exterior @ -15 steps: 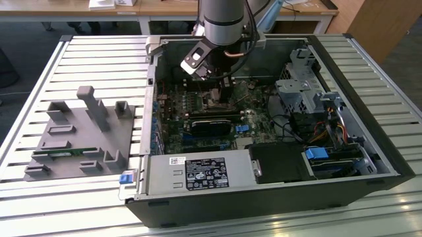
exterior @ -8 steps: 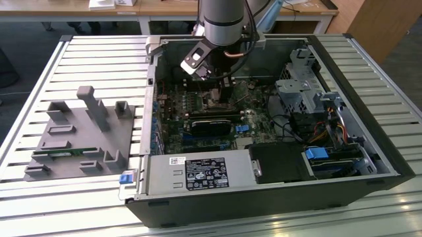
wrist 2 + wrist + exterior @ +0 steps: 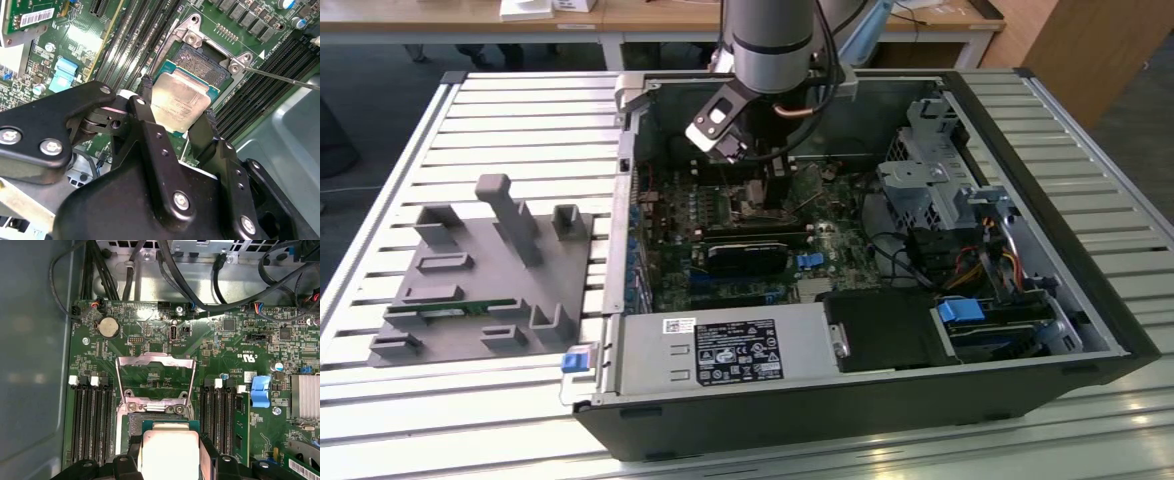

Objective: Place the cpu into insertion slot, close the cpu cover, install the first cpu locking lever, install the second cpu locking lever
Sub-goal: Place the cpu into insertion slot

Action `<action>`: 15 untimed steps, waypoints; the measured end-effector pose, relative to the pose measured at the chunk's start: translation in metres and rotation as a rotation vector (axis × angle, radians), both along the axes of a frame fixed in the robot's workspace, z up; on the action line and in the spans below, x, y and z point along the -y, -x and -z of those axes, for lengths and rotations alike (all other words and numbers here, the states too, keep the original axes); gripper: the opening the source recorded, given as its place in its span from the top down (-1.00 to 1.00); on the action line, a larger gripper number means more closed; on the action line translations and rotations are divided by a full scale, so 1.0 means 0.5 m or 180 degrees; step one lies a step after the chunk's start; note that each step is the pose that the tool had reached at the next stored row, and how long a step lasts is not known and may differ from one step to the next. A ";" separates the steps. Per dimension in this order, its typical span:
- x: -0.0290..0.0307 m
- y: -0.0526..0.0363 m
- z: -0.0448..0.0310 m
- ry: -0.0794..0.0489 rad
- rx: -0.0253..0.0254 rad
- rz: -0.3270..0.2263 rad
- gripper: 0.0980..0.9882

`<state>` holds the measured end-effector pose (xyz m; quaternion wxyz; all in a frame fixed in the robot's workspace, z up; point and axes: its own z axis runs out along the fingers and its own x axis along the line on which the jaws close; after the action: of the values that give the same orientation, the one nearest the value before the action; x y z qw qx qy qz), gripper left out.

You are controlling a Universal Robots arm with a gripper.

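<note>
My gripper (image 3: 178, 101) is shut on the cpu (image 3: 182, 97), a thin square chip with a dull silvery top, one black finger against each of two opposite edges. The chip hangs tilted just over the open insertion slot (image 3: 206, 61) on the green motherboard and covers part of it. In the first wrist view the cpu (image 3: 170, 456) sits between the fingers at the slot's near edge, and the cpu cover (image 3: 155, 358), a silvery frame plate, stands swung open behind the slot. A thin metal locking lever (image 3: 282, 78) sticks out beside the slot. In the exterior view the gripper (image 3: 767, 188) reaches down into the case.
Black memory slots (image 3: 91, 422) flank the slot on both sides. Cables (image 3: 125, 275) run along the case wall. The open computer case (image 3: 854, 400) lies on a slatted table; a grey fixture (image 3: 487, 270) stands at the exterior view's left. A drive cage (image 3: 941, 180) fills the right.
</note>
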<state>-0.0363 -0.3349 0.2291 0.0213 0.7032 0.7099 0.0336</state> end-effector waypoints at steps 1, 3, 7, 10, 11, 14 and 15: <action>0.000 0.000 0.000 0.0000 0.0000 0.0000 0.01; 0.000 0.000 0.001 0.0000 0.0000 0.0000 0.01; -0.001 0.000 0.003 -0.0001 0.0000 0.0000 0.01; -0.006 0.000 0.007 0.0000 0.0000 0.0000 0.01; -0.008 0.000 0.008 0.0000 0.0000 0.0000 0.01; -0.012 0.000 0.015 0.0001 0.0000 0.0001 0.01; -0.012 0.000 0.017 0.0001 0.0000 0.0001 0.01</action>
<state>-0.0362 -0.3289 0.2206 0.0215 0.7033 0.7097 0.0335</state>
